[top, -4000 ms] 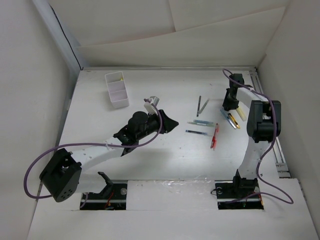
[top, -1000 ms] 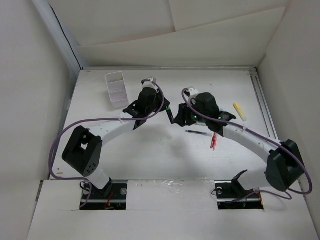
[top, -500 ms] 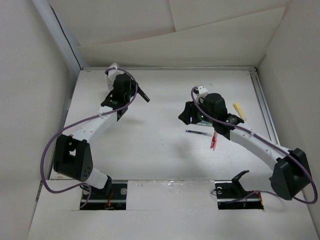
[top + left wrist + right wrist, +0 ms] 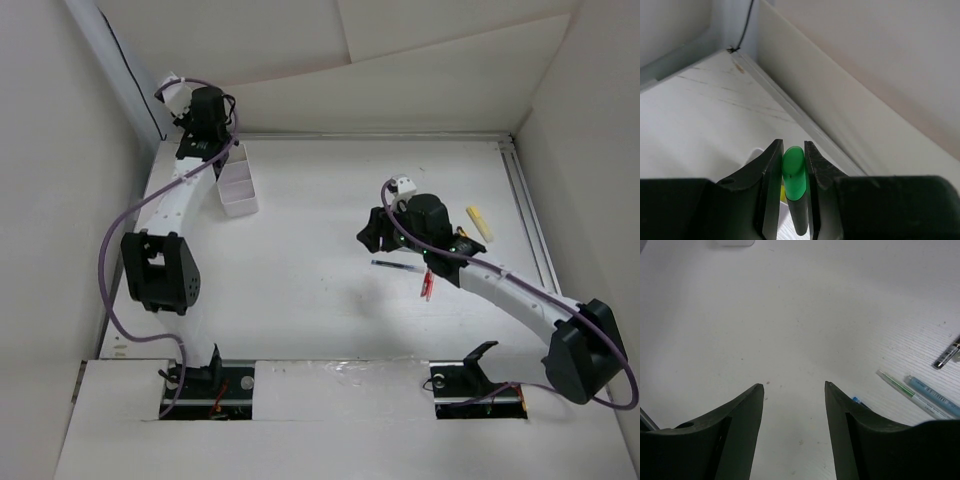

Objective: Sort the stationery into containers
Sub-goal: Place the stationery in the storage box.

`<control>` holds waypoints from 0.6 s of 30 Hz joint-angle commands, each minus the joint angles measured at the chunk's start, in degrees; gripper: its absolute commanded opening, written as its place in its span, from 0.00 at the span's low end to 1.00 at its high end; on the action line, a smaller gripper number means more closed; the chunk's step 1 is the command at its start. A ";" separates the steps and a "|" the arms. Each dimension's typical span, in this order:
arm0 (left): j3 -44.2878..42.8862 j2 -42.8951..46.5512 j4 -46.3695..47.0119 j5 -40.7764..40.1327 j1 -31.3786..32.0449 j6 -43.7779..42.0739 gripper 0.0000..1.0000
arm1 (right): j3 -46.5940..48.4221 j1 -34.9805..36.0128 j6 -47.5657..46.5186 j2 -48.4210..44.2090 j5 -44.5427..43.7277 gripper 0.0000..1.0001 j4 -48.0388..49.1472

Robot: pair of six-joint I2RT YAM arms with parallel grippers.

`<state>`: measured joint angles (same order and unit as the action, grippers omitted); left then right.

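Left wrist view: green-tipped marker pinched inside left hand

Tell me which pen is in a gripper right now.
The green-capped dark pen, clamped in the left gripper. The red pen and the dark blue pen lie loose on the white table beside the open right gripper.

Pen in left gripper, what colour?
The pen has a bright green end, dark barrel; clearest in left wrist view.

White-black arms, purple cables
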<state>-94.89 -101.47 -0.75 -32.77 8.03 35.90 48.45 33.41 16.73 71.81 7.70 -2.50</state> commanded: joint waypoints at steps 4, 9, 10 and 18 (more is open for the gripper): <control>-7.32 -5.75 -4.34 -8.97 -0.39 -7.24 0.00 | -0.28 0.87 0.41 -2.20 -0.86 0.58 3.47; -10.31 -9.36 -1.44 -10.47 -0.39 -10.85 0.00 | -0.28 0.87 0.41 -2.20 -0.85 0.58 3.47; -12.31 -10.32 -2.23 -11.77 -0.39 -11.37 0.00 | -0.28 0.87 0.41 -2.20 -0.24 0.58 3.47; -14.27 -15.77 -0.66 -13.98 0.14 -13.31 0.00 | -0.28 1.48 -0.11 -3.26 -0.23 0.58 3.47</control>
<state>-106.87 -116.73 -3.79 -43.88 7.62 24.67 47.90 34.28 16.71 70.28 7.29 -2.11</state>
